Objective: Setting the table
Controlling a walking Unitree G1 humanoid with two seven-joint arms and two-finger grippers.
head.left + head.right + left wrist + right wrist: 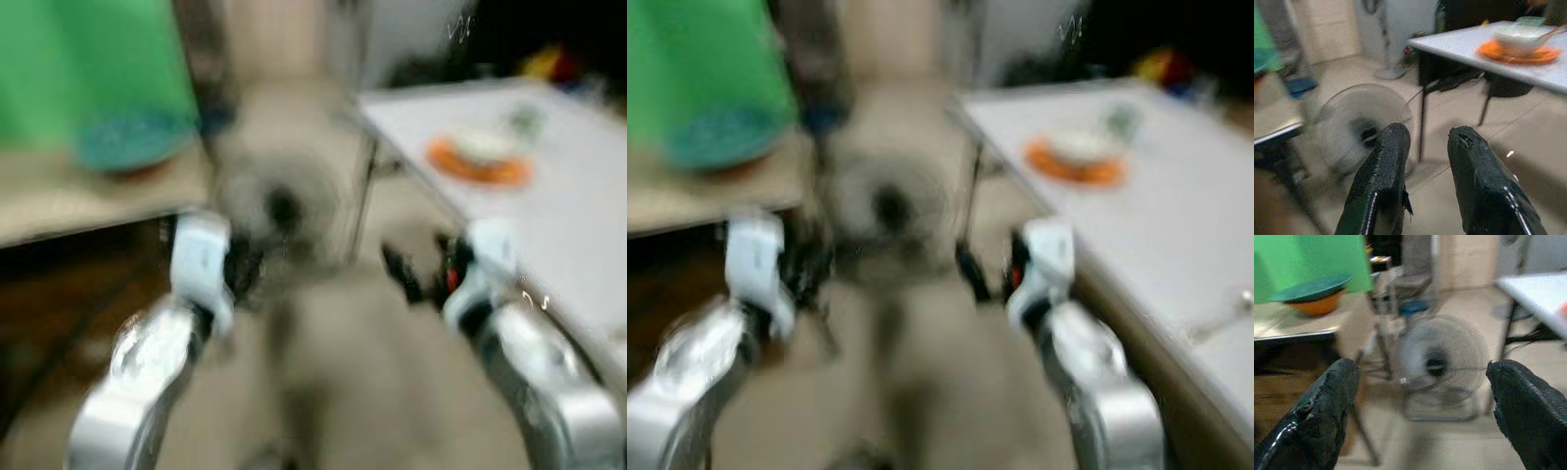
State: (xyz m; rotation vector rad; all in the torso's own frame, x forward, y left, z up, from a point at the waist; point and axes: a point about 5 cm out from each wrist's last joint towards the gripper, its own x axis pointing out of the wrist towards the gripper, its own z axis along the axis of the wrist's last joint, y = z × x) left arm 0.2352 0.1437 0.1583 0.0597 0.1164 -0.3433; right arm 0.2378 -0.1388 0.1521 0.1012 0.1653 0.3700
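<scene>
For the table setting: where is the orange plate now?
The orange plate lies on the white table to the robot's right, a bowl on it.

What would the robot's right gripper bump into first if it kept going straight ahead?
Probably the floor fan. It stands between the open fingers of the right gripper, with nothing seen in between. The picture is blurry, so how far away it is remains unclear.
</scene>
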